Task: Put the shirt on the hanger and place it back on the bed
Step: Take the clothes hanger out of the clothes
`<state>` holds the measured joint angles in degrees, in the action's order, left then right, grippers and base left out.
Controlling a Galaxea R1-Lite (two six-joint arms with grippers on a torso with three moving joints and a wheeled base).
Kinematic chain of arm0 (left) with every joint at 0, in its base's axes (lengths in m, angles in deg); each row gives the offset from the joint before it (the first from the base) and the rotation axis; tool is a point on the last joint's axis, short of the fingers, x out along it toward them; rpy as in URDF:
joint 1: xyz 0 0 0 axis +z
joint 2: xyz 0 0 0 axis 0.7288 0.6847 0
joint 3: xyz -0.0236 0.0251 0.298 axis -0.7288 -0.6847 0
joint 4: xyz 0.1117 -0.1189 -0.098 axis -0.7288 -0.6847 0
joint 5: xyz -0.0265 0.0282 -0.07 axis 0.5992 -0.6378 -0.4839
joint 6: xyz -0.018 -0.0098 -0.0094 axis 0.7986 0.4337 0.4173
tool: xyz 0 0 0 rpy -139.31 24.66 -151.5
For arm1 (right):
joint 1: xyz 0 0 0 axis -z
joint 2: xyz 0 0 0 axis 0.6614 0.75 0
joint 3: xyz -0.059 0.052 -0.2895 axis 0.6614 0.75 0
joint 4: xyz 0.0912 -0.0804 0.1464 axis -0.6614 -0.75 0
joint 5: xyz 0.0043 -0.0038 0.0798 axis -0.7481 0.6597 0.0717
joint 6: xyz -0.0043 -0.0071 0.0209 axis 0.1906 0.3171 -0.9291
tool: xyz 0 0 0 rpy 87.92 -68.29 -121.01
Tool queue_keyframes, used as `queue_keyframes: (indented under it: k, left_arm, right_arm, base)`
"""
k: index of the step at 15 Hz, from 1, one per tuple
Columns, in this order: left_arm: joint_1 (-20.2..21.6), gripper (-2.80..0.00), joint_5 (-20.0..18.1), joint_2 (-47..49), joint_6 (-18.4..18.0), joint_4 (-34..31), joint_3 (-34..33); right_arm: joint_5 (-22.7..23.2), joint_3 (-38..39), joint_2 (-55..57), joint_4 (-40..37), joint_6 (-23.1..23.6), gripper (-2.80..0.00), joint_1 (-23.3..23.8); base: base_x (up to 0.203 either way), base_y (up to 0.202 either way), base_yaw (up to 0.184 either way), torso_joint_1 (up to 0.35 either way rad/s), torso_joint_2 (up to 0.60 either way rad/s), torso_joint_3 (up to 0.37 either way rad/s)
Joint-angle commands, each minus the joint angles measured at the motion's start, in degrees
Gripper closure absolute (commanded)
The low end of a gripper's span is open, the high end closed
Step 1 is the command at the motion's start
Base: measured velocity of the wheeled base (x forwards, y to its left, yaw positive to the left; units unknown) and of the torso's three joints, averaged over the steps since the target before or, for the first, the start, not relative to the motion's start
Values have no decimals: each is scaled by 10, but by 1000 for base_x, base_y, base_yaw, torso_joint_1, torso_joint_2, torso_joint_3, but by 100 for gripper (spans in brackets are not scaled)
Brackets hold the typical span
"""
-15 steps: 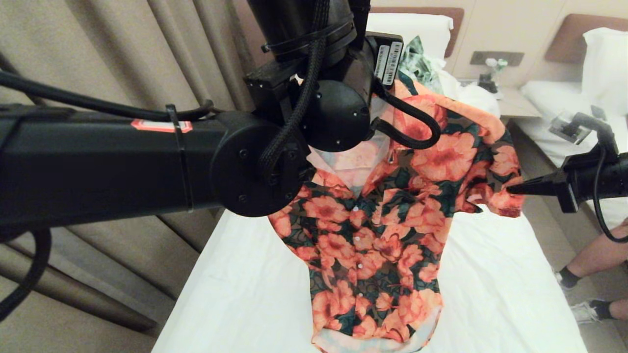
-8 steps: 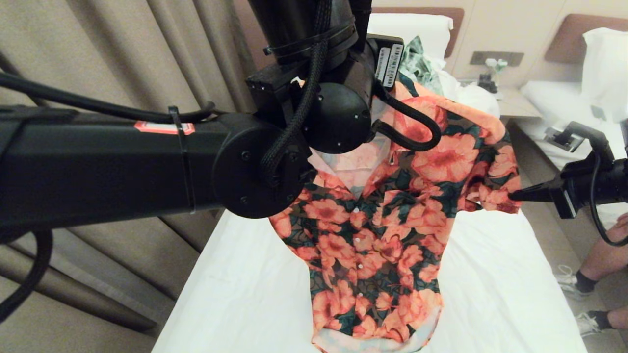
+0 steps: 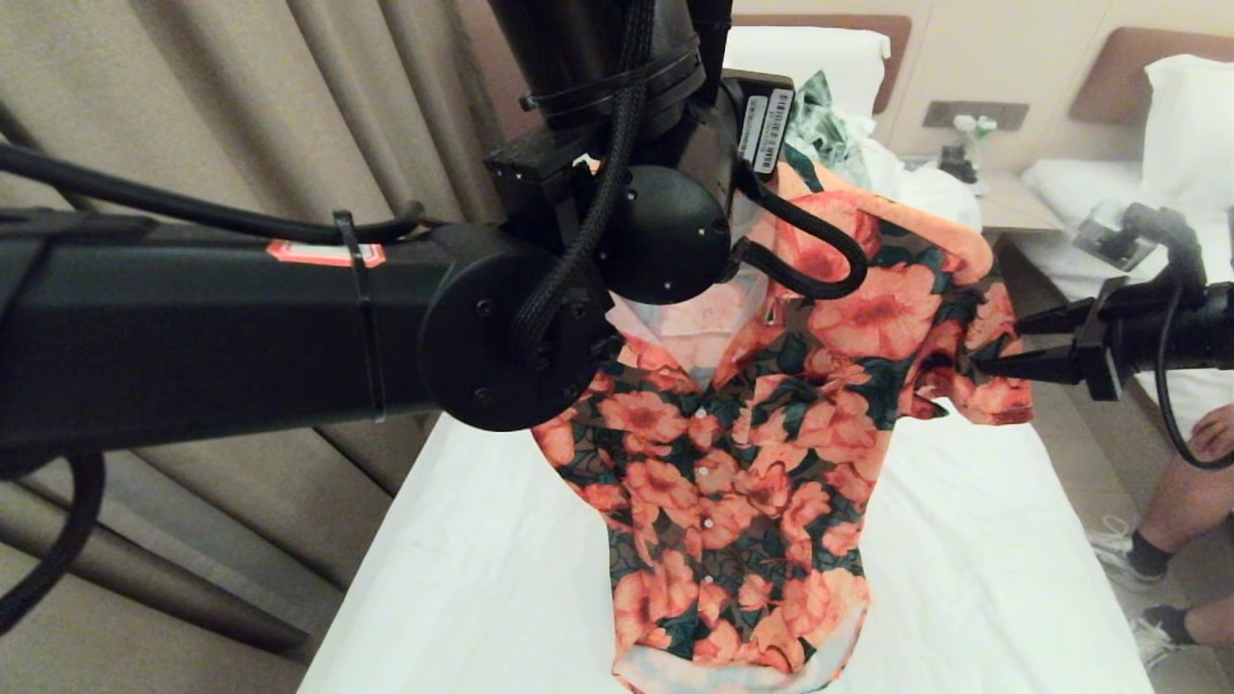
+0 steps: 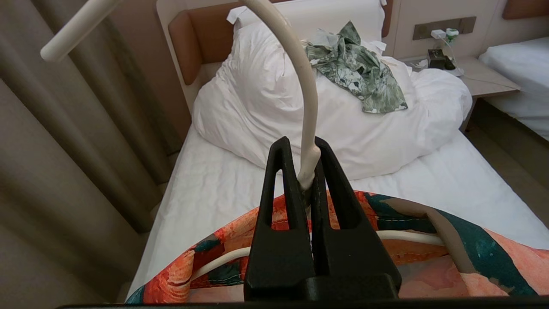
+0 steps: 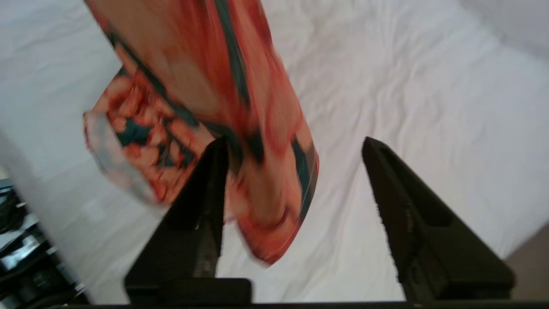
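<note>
We see the shirt (image 3: 742,453) hanging from the hanger (image 4: 305,111) above the bed (image 3: 463,578), its hem reaching down toward the sheet at 6 o'clock in the head view. The left tool (image 4: 305,180) is clamped on the hanger's neck just below the curved hook; in the left wrist view the cream wire runs up between the two black fingers (image 4: 281,189), and the hanger's shoulders pass under the shirt's collar on either side. In the head view the left arm (image 3: 241,328) crosses from 9 o'clock to the centre and hides the hanger. The right tool (image 3: 998,349) sits at 3 o'clock, level with the shirt's sleeve (image 3: 974,376), with its fingers standing apart; the sleeve edge lies between them, touching the one finger (image 5: 210,189) and well clear of the other, so nothing is gripped. The right wrist view shows the sleeve blurred against the white sheet. At 12 o'clock we note the duvet (image 4: 343,120) bunched against the headboard (image 4: 184,47), with a green leaf-print garment (image 4: 360,73) lying on it. A nightstand (image 3: 1003,202) and a second bed (image 3: 1089,193) stand at 2 o'clock. A person's legs (image 3: 1176,501) appear at 4 o'clock beside the bed.
</note>
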<state>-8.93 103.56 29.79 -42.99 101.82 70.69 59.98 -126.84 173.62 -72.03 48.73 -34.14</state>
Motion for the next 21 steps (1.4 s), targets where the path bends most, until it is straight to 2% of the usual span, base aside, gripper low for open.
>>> queue_keyframes:
  k: [1,3,5,6,13,17,21]
  left_arm:
    - [-3,0,2,0,-2,2,1]
    - [-2,0,2,-1,-2,1,2]
    - [-2,0,2,-2,-2,1,2]
    - [-2,0,2,-2,-2,1,3]
    - [0,0,2,-2,-2,2,3]
    - [0,0,2,-1,-2,2,5]
    - [1,0,2,-1,-2,1,6]
  right_arm:
    - [2,-6,34,41,0,-280,-38]
    - [1,-7,40,46,-5,-280,-74]
    - [-1,-8,45,50,-13,-280,-85]
    - [-1,-9,45,50,-13,0,-85]
    - [-1,-5,31,40,-15,0,-63]
    - [-2,-4,16,-18,-12,0,-45]
    - [-3,2,15,-21,-11,0,-13]
  base:
    - [0,0,0,0,0,0]
    - [0,0,0,0,0,0]
    - [0,0,0,0,0,0]
    - [0,0,0,0,0,0]
    - [0,0,0,0,0,0]
    - [0,0,0,0,0,0]
    - [0,0,0,0,0,0]
